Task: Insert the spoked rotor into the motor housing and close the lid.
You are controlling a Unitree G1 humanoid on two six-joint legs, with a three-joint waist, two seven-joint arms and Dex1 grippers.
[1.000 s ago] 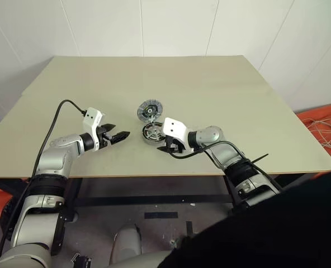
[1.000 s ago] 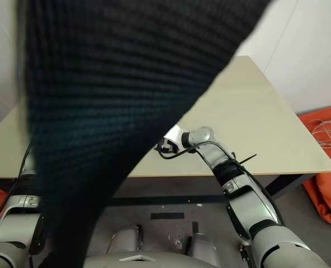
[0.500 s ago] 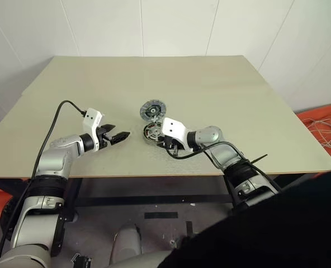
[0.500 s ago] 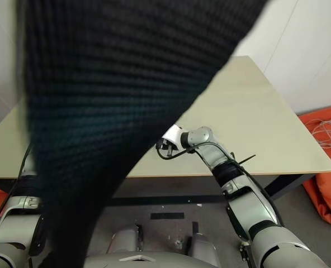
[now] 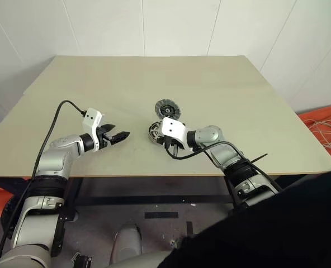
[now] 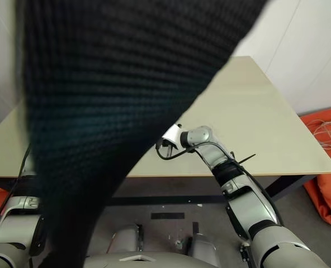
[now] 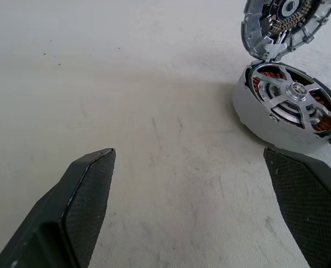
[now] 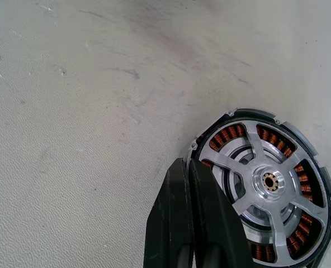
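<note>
The spoked rotor [image 8: 269,181] is a flat silver wheel with six broad spokes running out from a small round hub with a brassy centre. It sits inside the motor housing [image 7: 254,114], a shallow pale-silver cup, and copper-brown windings show through the gaps between the spokes all round the ring. The housing rests flat on the beige desk [image 5: 210,84], near the desk's front edge. Just behind the housing and touching its rim stands the lid [image 7: 283,22], tilted up on edge, its notched silver rim and dark inner face with a pale centre turned toward the housing. The right tool [image 8: 189,167] has its two black fingers pressed together, gripping nothing, their tips at the housing's rim. The left tool [image 5: 121,135] hovers well to the left of the housing, fingers spread wide and empty.
</note>
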